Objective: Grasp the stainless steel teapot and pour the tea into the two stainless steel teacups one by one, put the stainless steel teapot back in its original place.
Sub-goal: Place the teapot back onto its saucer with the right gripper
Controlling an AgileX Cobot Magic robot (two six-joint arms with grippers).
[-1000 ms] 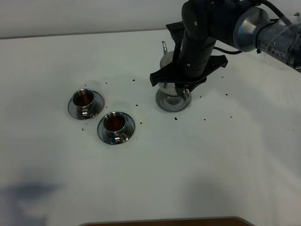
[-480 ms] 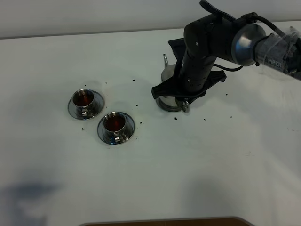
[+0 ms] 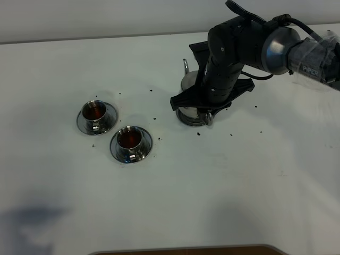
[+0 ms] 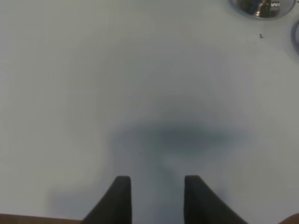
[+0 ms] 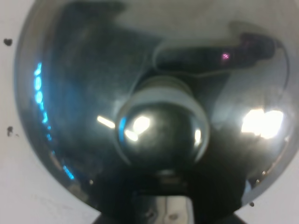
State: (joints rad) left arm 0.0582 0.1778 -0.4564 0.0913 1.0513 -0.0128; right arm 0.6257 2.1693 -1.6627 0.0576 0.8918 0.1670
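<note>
The teapot [image 3: 188,82] sits on its saucer [image 3: 182,118], directly beneath the right end effector [image 3: 206,110]. The end effector is closed tight on the pot's loop handle [image 3: 209,118]. In the right wrist view the round lid knob [image 5: 161,133] fills the middle of the picture, just above the fingers. Well away from that end effector, toward the left arm's side, stand a cup [image 3: 96,111] and a second cup [image 3: 130,138] (both hold reddish tea). They are close together but not touching. Dark specks [image 3: 197,133] dot the white surface [image 3: 223,186] near the pot. The left end effector [image 4: 156,196] hangs over bare surface, its fingers slightly apart with nothing between them.
</note>
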